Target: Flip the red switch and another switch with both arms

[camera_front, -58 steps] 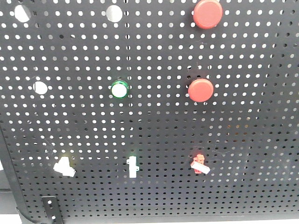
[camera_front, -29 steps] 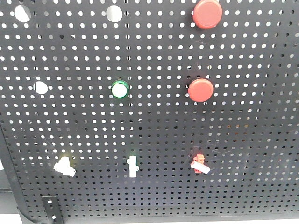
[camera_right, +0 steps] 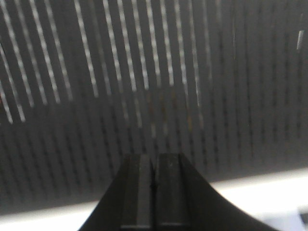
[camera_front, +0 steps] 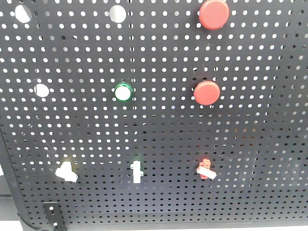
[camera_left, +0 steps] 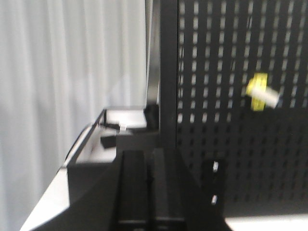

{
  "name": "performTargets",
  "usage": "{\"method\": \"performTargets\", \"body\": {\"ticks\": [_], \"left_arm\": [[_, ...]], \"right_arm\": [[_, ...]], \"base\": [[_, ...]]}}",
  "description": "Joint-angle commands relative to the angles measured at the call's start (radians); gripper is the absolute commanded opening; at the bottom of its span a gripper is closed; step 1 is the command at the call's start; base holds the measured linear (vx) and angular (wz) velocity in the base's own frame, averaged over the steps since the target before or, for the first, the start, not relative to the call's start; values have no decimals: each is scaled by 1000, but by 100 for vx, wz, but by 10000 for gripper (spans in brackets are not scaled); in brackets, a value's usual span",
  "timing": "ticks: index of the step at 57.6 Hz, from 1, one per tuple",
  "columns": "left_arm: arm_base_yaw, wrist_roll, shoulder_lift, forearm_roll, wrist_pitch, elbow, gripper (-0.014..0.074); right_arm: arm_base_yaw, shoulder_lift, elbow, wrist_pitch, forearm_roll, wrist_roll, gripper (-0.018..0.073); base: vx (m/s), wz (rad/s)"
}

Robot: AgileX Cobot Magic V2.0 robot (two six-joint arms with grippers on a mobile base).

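Your left claw [camera_left: 149,192] is sitting pressed together below-left of the small pale-yellow toggle switch [camera_left: 262,93]; your right claw [camera_right: 154,192], also pressed together, is facing the black perforated panel [camera_right: 144,72].

blurred yellow switch [camera_left: 262,94] and streaky pegboard [camera_right: 144,96]

Black pegboard [camera_front: 159,130] is filling the front view, light glowing through its holes; a pale curtain [camera_left: 62,72] is hanging beside its edge, and a white surface [camera_left: 269,223] is running beneath.
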Motion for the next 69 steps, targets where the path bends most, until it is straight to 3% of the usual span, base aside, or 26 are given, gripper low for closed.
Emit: {"method": "performTargets", "body": {"ticks": [1, 9, 15, 25, 30, 40, 50, 69], "left_arm": [[-4, -12, -14, 22, -85, -126, 2], [-7, -5, 56, 107, -5, -307, 2], [-8, -6, 174, 126, -5, -407, 2], [-8, -5, 376, 125, 4, -428, 2], [-12, -5, 467, 131, -50, -428, 2], [-96, -38, 633, 267, -275, -430, 2], [-198, -151, 798, 396, -310, -484, 2], [-248, -155, 1071, 406, -310, -680, 2]], "right_arm": [[-4, 24, -102, -100, -14, -2, -6], [-4, 123, -274, -53, -93, -6, -6], [-4, 221, -360, -62, -146, -7, -6], [-4, 351, -387, -73, -155, -5, -6], [-4, 390, -387, -73, -155, -4, -6], [-4, 431, -387, -85, -155, -4, -6], [-4, 436, -387, -103, -155, -1, -6], [-4, 436, -387, -118, -155, 0, -6]], "base": [[0, 0], [0, 0], [0, 0], [0, 0], [0, 0], [0, 0], [0, 0], [0, 0]]}}
